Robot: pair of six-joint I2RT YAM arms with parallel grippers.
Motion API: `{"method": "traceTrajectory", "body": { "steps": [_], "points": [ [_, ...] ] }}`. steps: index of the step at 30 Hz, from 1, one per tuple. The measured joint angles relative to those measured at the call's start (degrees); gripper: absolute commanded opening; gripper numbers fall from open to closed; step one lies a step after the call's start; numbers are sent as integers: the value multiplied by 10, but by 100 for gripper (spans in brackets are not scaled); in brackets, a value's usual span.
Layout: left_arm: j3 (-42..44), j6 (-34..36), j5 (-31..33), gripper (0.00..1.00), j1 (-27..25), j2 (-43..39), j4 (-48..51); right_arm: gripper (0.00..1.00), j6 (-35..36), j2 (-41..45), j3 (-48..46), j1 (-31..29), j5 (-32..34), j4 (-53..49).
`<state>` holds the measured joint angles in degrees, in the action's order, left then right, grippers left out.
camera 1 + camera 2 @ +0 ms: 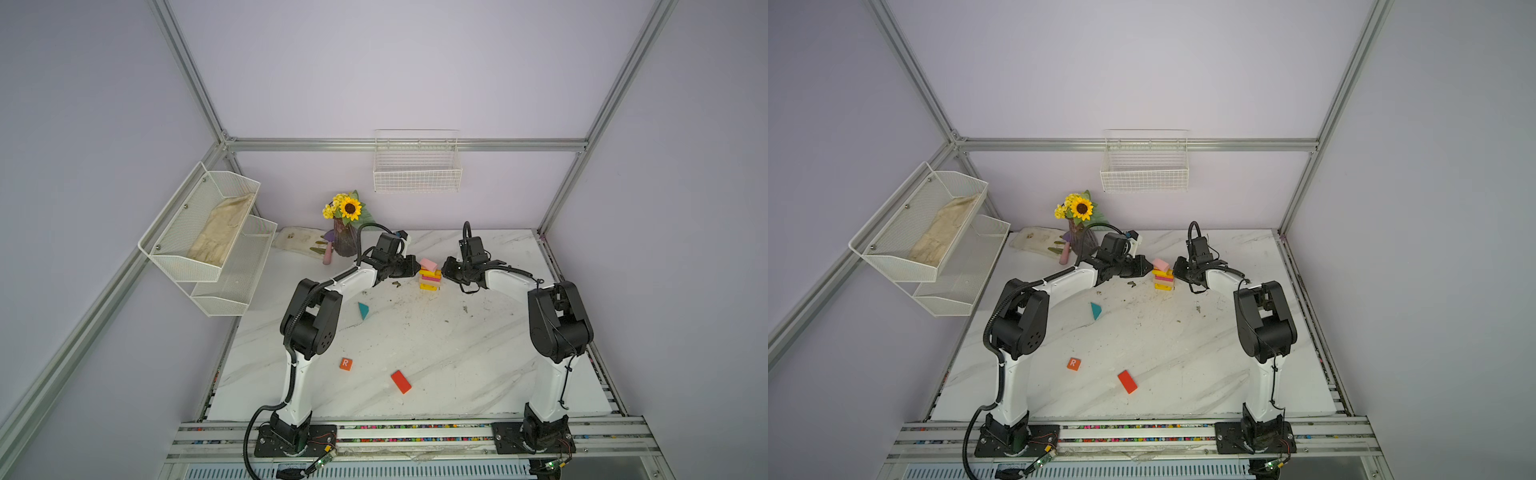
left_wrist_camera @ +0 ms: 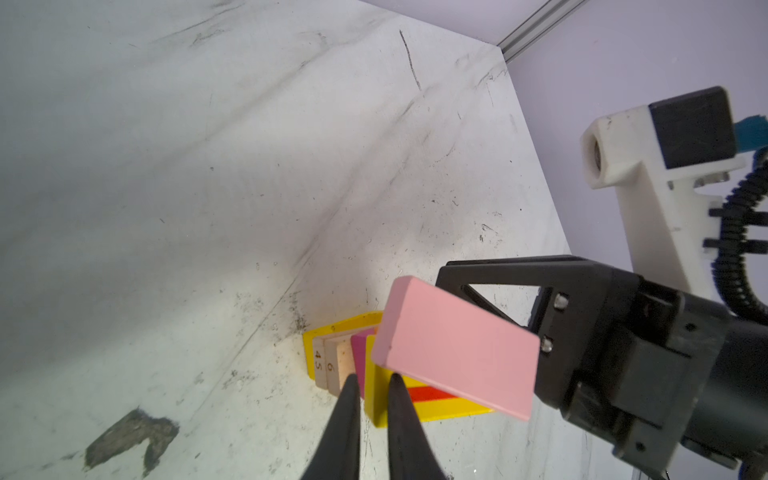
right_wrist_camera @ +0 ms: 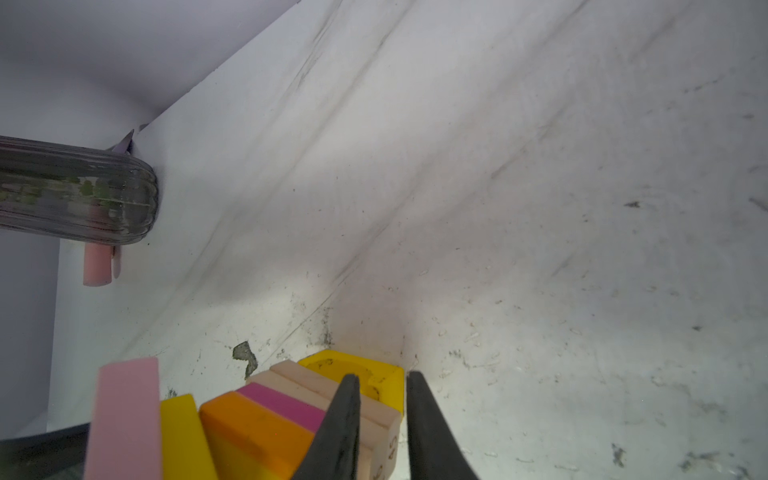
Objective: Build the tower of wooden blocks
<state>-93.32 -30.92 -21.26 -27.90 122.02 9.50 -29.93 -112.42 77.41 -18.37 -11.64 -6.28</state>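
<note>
Tower (image 1: 430,279) stands upright at the far middle of the table (image 1: 436,353). Its top pink slab (image 1: 427,263) sits tilted, long axis running far-left to near-right. Left gripper (image 2: 372,382) and right gripper (image 3: 382,380) flank it, both partly open and holding nothing.

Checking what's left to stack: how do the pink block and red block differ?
The pink block rests atop the tower, far back; the red block lies alone on the table, near the front. The pink block sits askew on the tower; the red block lies flat. Both are rectangular slabs.
</note>
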Motion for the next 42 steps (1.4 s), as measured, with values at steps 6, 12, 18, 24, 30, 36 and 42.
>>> {"method": "traceTrajectory", "body": {
  "steps": [6,12,18,24,30,36,42],
  "points": [
    [0,0,0,15,0,0,0,24,0,0,0,-2,0,0],
    [0,0,-1,15,0,0,0,24,0,0,0,-3,3,-4],
    [0,0,0,15,-2,-2,0,24,0,0,0,-3,7,-6],
    [0,0,-2,19,-4,-6,0,24,0,0,0,-3,9,-7],
    [0,-1,0,28,-6,-8,0,29,0,5,0,-3,22,-14],
    [0,-1,7,37,-6,-29,0,35,2,58,-14,-5,44,-25],
    [0,-1,9,43,-6,-57,-18,43,5,128,-40,-20,48,-21]
  ]
}}
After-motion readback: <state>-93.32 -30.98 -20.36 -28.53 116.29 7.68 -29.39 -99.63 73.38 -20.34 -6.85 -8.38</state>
